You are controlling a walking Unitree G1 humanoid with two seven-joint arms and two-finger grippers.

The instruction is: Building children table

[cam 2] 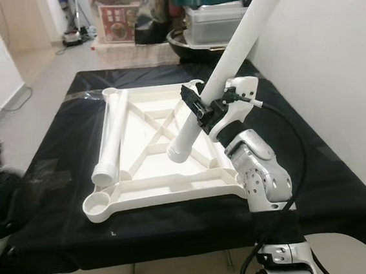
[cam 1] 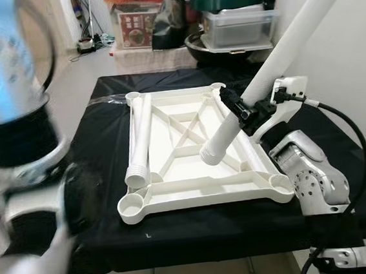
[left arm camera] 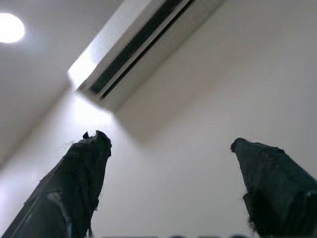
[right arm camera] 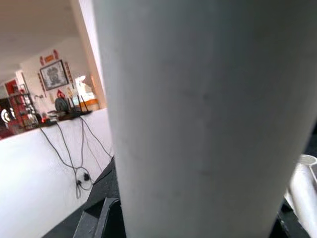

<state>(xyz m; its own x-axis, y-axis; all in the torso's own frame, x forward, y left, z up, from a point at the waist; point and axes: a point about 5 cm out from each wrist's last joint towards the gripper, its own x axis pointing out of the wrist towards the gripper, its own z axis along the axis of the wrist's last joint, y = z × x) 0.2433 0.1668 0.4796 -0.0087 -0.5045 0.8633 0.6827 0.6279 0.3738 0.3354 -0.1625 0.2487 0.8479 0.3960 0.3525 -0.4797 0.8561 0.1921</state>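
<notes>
One leg (cam 1: 141, 138) lies on the upturned tabletop (cam 1: 192, 168); right gripper (cam 1: 245, 113) clamps another leg (cam 2: 227, 61); left gripper's fingers (left arm camera: 79, 183), spread, face an air conditioner (left arm camera: 133, 47).

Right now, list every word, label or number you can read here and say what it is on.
No text can be read.
Label on the orange-lidded box: too small and blurred.
Framed wall picture with red ornaments: too blurred.
Table top and legs: no print visible.

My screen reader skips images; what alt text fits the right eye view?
The right claw grips a long white table leg, slanted over an upside-down white tabletop on a black cloth. Another leg lies along the tabletop's left side.
</notes>
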